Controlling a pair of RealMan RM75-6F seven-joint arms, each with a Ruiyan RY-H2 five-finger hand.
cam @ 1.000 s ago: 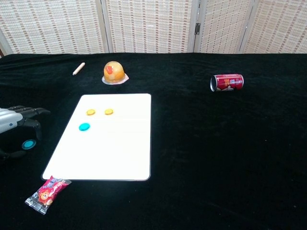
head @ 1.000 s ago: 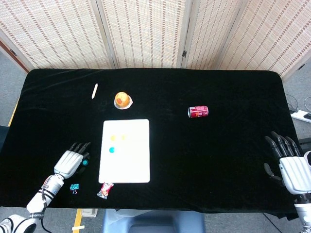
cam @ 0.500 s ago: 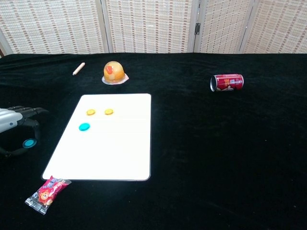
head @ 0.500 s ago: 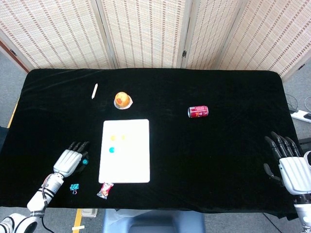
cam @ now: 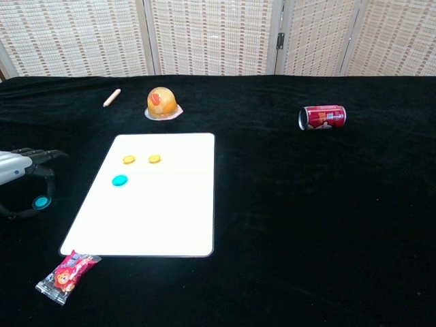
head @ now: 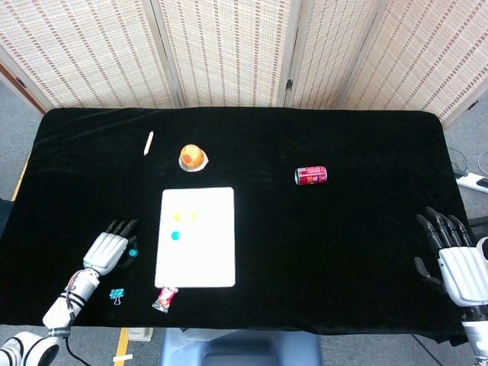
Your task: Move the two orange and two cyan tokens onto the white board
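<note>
Three tokens lie on the board; my left hand has its thumb and finger closed on the last cyan token near the desk's left edge.

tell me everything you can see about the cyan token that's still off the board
The cyan token is a small flat round disc, plastic by its look, lying on the black cloth left of the white board, clear of its edge. The left hand is right at it, thumb and finger closed on it.

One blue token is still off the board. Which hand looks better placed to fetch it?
The left hand: it is right over the cyan token, beside the board. The right hand sits far across the table.
</note>
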